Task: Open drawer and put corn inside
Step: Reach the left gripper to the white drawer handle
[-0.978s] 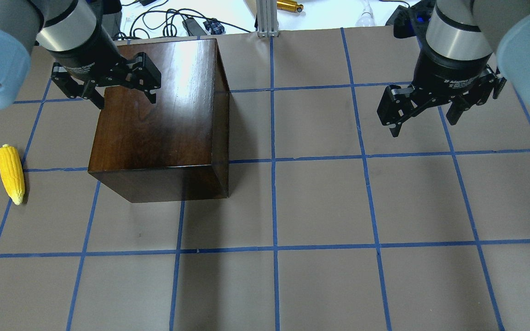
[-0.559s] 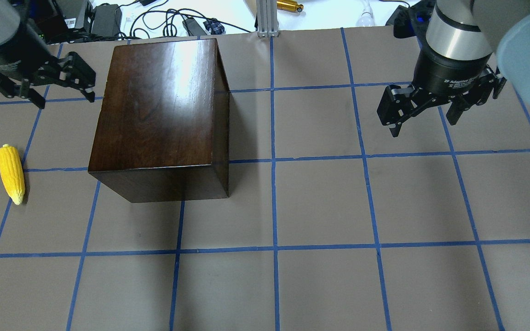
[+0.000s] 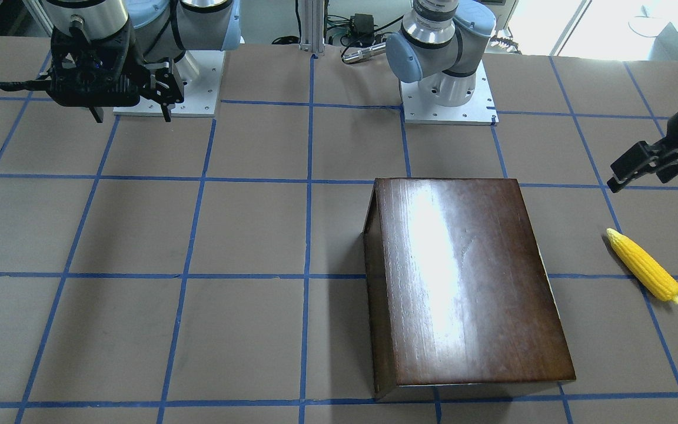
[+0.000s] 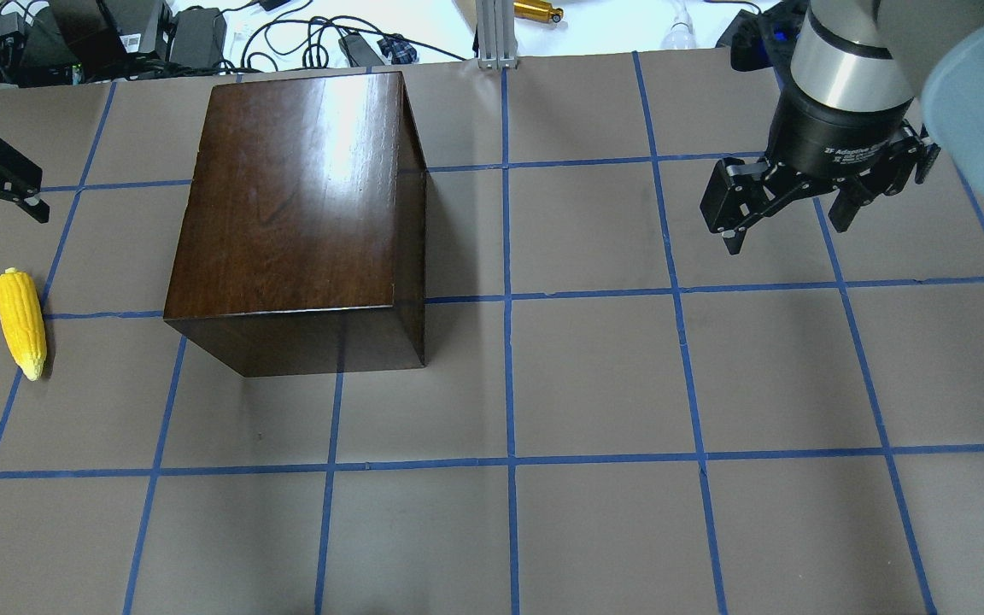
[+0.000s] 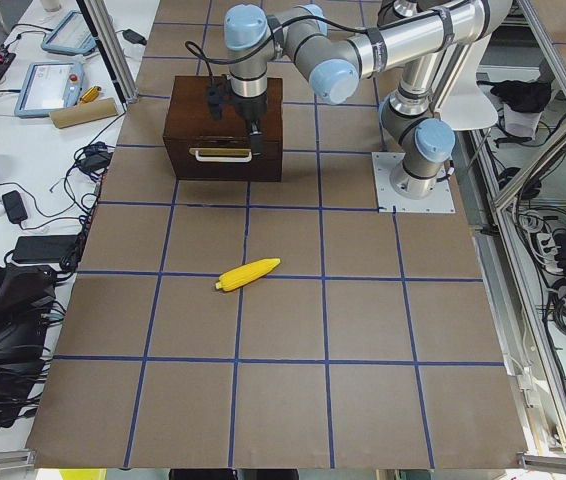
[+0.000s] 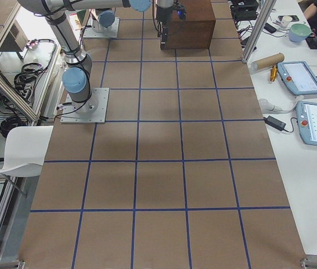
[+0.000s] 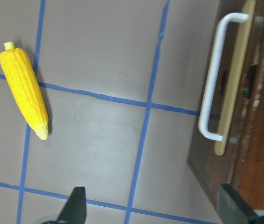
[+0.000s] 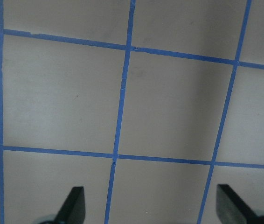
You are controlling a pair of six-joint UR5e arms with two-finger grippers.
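One drawer (image 5: pixel 224 166) sits shut in the face of the dark box (image 4: pixel 295 196) that looks toward the robot's left, and its pale handle (image 7: pixel 213 79) is untouched. The corn (image 4: pixel 20 323) lies on the table (image 4: pixel 594 376) out from that same face, well apart from the box, and has not shifted in the last second. What has changed is the left gripper (image 7: pixel 153 205). A second ago it hung over the box's top, at the far corner on the handle side. Since then it has swung off the box altogether and now hangs out beyond the drawer face, jaws spread wide and holding nothing, with handle and corn both in its wrist view. I read this as the arm clearing the top to head for the corn, with the drawer still shut. The right gripper (image 4: pixel 787 235) has stayed well off on the box's opposite side, likewise spread and empty.
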